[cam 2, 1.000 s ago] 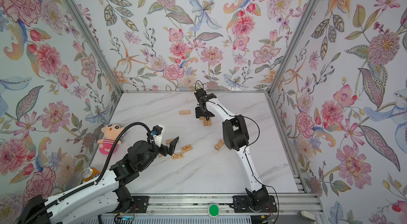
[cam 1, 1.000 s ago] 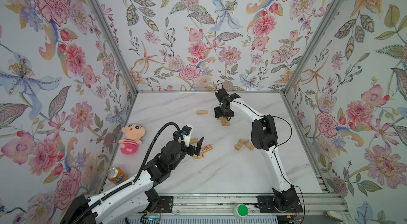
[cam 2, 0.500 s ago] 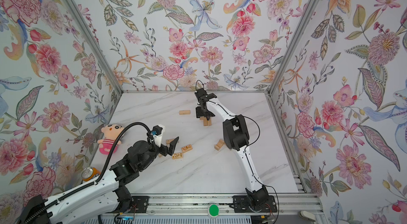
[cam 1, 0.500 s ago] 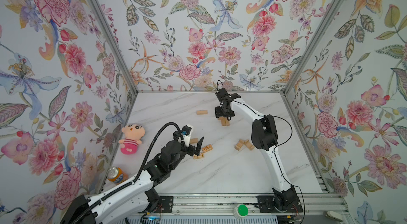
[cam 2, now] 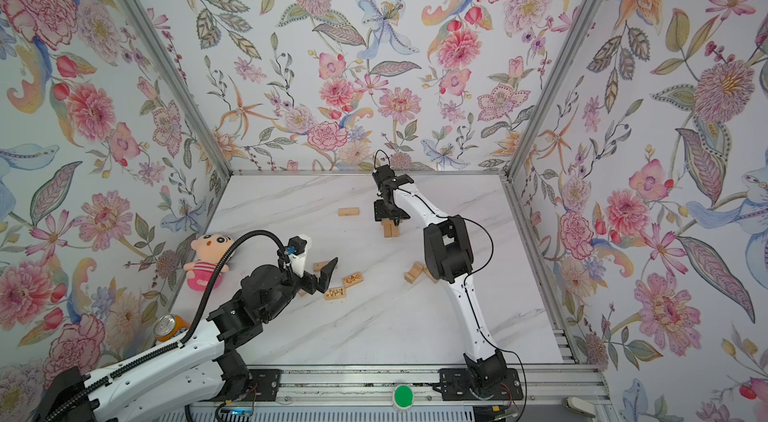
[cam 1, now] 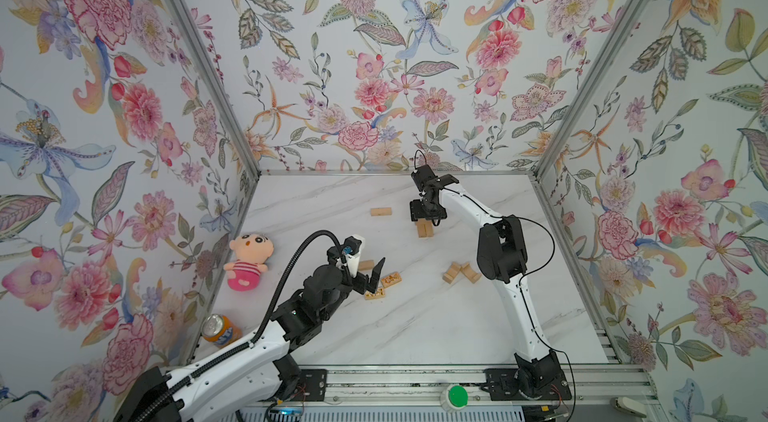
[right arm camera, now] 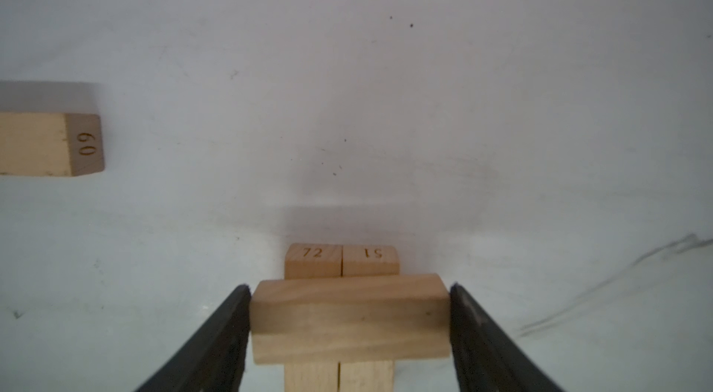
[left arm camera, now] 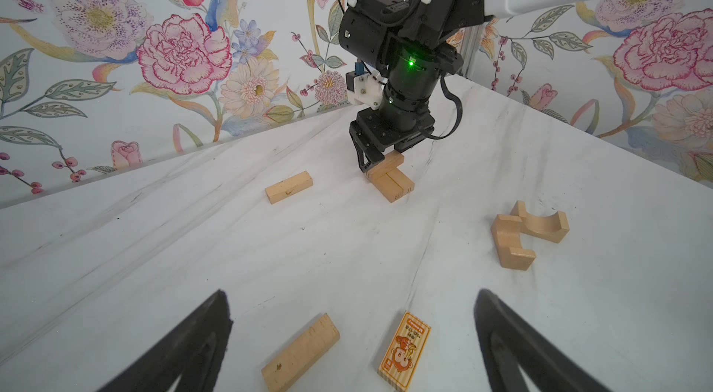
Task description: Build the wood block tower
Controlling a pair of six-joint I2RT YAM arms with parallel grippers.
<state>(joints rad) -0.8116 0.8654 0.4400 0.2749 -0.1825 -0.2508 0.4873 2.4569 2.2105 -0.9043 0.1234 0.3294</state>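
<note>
The tower (right arm camera: pixel 314 264) (2 bars end-stamped 72 and apparently 51) stands near the table's (cam 1: pixel 415 328) back edge; the right gripper (right arm camera: pixel 349 288) pinches a crosswise bar (right arm camera: pixel 349 320) atop it. A loose bar (right arm camera: pixel 50 145) beside reads 60. The left gripper (left arm camera: pixel 353 291) is spread wide, empty, near a monkey-printed bar (left arm camera: pixel 405 355).
</note>
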